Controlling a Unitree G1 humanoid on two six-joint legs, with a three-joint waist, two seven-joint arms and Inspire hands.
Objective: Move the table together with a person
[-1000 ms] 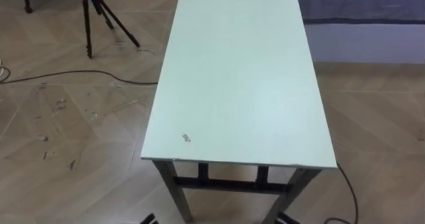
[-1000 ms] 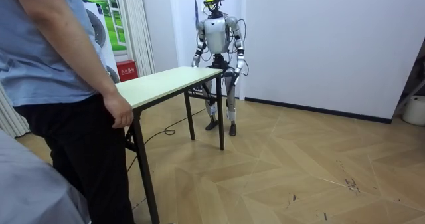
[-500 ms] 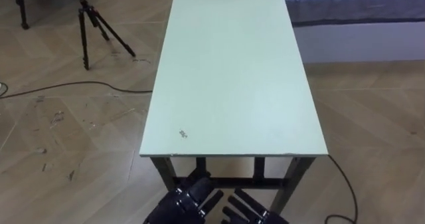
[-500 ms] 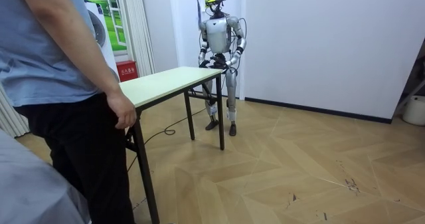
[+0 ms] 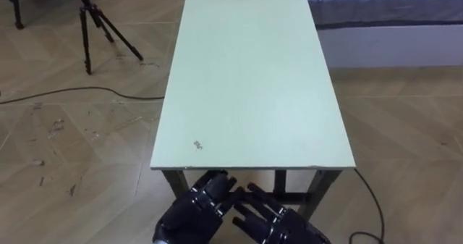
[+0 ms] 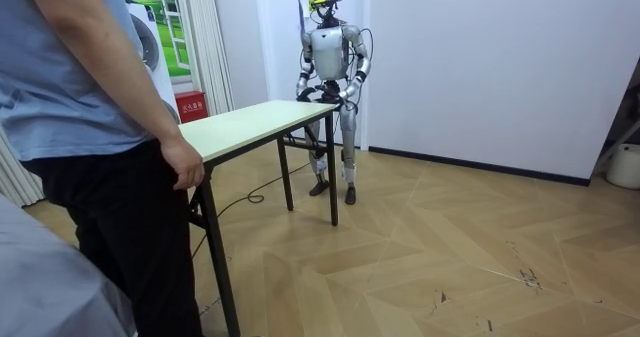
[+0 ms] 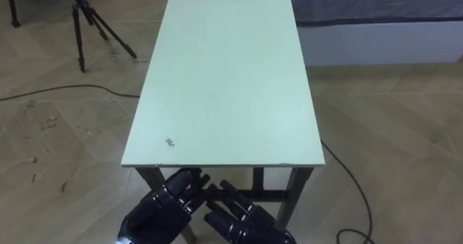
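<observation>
Table (image 5: 253, 77) stretches ahead of robot, left hand (image 5: 189, 216) and right hand (image 5: 278, 226) side by side below its near edge, tripod (image 5: 98, 19) on floor (image 5: 72, 135) to its left, bed (image 5: 383, 9) far right, person (image 6: 80, 97) at far end.

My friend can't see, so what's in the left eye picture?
The robot's left hand and right hand, both open, reach toward the near end of a long pale green table. A tripod stands on the wooden floor.

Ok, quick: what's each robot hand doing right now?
Left robot hand: open, holding nothing, by the near end of the table.
Right robot hand: open, holding nothing, beside it.
</observation>
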